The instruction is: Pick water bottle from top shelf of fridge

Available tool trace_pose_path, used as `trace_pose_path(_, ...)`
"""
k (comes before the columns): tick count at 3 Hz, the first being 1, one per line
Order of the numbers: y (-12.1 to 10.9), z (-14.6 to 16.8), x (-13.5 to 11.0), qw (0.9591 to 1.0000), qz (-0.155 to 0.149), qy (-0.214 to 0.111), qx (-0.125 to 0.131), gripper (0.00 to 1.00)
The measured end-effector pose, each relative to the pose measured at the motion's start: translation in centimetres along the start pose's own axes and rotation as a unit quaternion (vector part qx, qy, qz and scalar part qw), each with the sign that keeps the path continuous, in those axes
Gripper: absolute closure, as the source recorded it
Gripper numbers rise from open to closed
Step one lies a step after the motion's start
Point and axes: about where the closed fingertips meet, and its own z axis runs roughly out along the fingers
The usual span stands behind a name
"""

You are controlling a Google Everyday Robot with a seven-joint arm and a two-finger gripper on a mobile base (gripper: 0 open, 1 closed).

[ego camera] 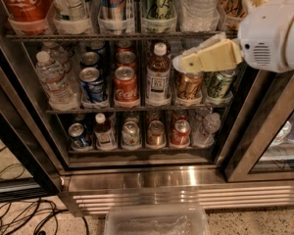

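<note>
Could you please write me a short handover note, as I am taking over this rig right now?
Gripper: in front of the fridge, just under the top shelf, below and slightly right of the water bottle, not touching it.
Water bottle: upright in its clear bin on the top shelf, between a green can and the tan cans.
Done: the arm is at the fridge front.
Left: raise the gripper to the bottle, grasp it, draw it out.
</note>
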Motion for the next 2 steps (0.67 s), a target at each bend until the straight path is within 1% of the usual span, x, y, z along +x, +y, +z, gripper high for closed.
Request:
trace_pose_path(1,0.1,1.8,-1.2,0.9982,0.021,-0.049,0.026,0.0)
trace_pose_path(2,-0.3,2.8,-2.5,0.9943,0.026,-0.086,0.056,0.0)
